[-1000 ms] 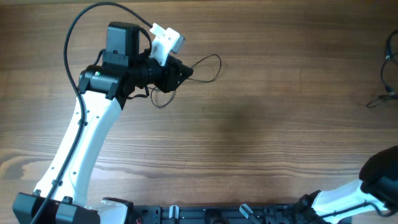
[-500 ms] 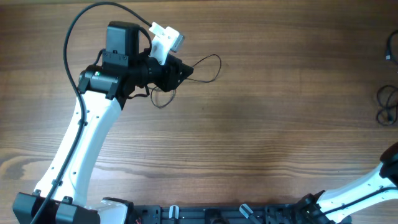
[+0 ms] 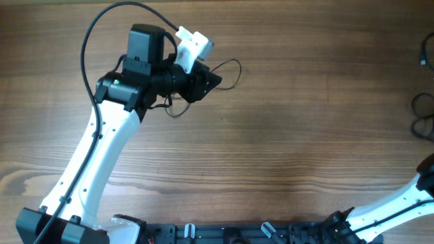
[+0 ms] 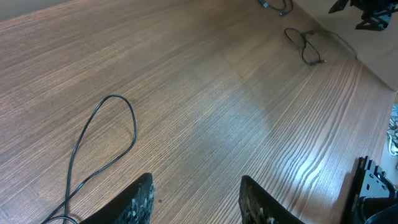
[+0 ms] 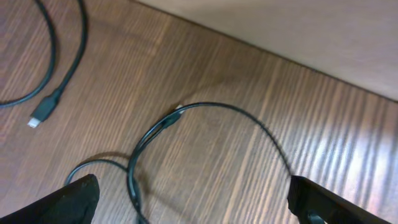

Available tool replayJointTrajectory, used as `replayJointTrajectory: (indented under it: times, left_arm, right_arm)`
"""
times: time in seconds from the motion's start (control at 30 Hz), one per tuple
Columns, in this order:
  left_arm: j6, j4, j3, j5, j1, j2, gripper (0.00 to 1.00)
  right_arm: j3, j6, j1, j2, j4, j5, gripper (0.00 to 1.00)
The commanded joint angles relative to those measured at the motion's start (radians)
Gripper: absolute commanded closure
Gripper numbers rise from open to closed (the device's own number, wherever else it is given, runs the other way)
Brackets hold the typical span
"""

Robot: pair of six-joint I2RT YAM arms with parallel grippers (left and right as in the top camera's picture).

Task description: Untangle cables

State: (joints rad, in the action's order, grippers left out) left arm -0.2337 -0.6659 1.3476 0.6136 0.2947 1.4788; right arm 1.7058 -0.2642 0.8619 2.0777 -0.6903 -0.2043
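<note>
Wood-grain table, overhead: a thin black cable loops beside the left jaws, and a second cable lies at the right edge. Left wrist: left jaws spread over bare table, the loop to their left. Right wrist shows the right jaws, spread wide above the second cable.

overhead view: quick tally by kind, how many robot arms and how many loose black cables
robot arms: 2 (left arm, right arm)
loose black cables: 3 (loop beside the left arm's tip, cable at the right edge, cable at the top right edge)
total: 5
</note>
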Motion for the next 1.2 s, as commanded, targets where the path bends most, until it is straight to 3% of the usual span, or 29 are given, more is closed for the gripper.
replayJointTrajectory:
  times: [0.0,0.33,0.6,0.97,1.07,1.1,1.17]
  left_arm:
    - [0.005,0.003,0.006,-0.013,0.004,-0.020,0.55]
    - [0.005,-0.004,0.006,-0.029,0.004,-0.020,0.54]
    - [0.002,-0.003,0.006,-0.032,0.004,-0.020,0.54]
    - [0.002,0.001,0.006,-0.032,0.004,-0.020,0.54]
    - [0.002,0.001,0.006,-0.032,0.004,-0.020,0.53]
    - [0.002,0.000,0.006,-0.032,0.004,-0.020,0.53]
    - [0.002,0.000,0.006,-0.032,0.004,-0.020,0.53]
  right_arm:
    - [0.024,-0.026,-0.006,0.019,-0.031,0.068,0.00]
    - [0.002,-0.134,-0.052,0.017,-0.189,0.095,0.00]
    - [-0.109,-0.322,-0.148,0.022,-0.131,-0.094,0.00]
    - [-0.111,-0.337,-0.153,0.103,-0.057,-0.140,0.09]
    - [-0.111,-0.338,-0.153,0.109,-0.041,-0.141,0.29]
    - [-0.111,-0.337,-0.152,0.109,-0.034,-0.143,0.30]
    - [-0.111,-0.311,-0.149,0.109,-0.016,-0.144,0.46]
